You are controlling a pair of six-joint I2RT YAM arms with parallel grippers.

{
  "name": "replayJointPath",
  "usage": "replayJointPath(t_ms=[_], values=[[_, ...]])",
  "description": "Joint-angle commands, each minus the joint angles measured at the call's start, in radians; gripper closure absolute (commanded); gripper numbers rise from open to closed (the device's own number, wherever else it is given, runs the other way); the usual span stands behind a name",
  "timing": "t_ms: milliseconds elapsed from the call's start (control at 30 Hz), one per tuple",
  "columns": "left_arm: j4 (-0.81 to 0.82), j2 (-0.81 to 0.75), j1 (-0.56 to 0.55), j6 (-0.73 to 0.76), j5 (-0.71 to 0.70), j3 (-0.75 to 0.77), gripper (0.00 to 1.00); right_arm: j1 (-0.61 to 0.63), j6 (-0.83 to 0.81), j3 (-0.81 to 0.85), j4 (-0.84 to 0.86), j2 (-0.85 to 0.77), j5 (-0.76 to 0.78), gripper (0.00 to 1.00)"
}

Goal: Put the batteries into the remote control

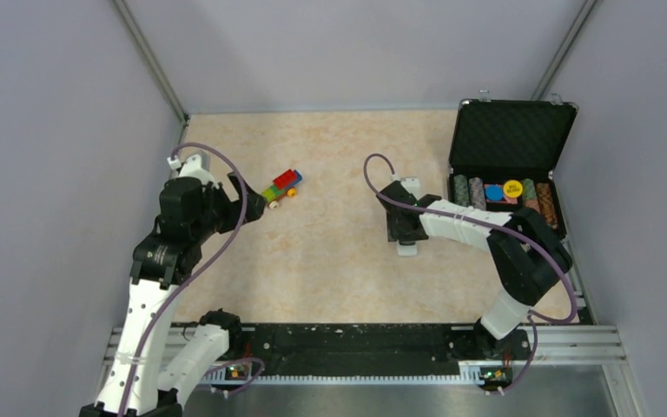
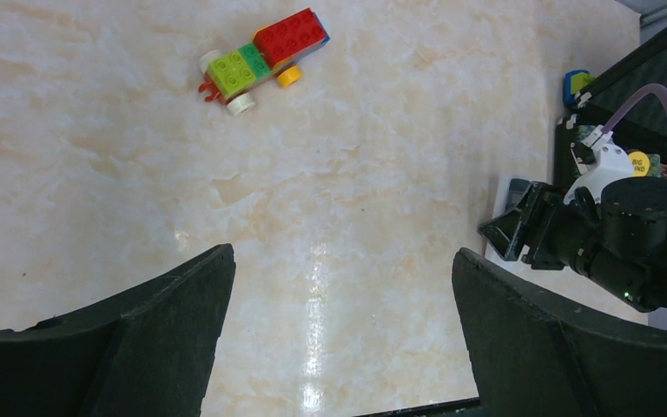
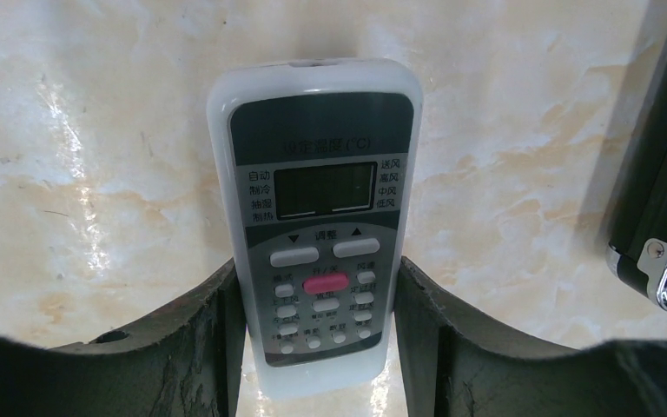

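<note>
Remote (image 3: 313,226) lies face up on the tabletop (image 3: 95,130), its button end clamped by the right end effector (image 3: 317,269), probably about to let it go. Left end effector (image 2: 343,256) hovers with fingers apart.

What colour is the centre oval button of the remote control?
The oval button is pinkish red, clearest in the right wrist view.

the left arm (image 1: 152,287) rises along the left edge of the counter (image 1: 347,261) with its elbow bent. the left tool (image 1: 256,207) hangs above the surface, fingers (image 2: 165,330) spread wide with nothing between them. the right arm (image 1: 521,261) reaches from the near right corner toward the middle. the right tool (image 1: 406,236) has its fingers (image 3: 200,347) pressed against both long sides of the remote control (image 3: 317,200).
</note>
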Motion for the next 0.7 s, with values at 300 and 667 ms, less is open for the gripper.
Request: replayJointPath(t_ms=[300, 667], values=[[-0.149, -0.066, 0.0, -0.318, -0.266, -0.011, 0.01, -0.005, 0.011, -0.007, -0.063, -0.149, 0.015, 0.08], [-0.112, -0.316, 0.0, -0.19, -0.155, -0.044, 0.02, -0.007, 0.007, 0.062, -0.326, -0.833, 0.143, 0.01]])
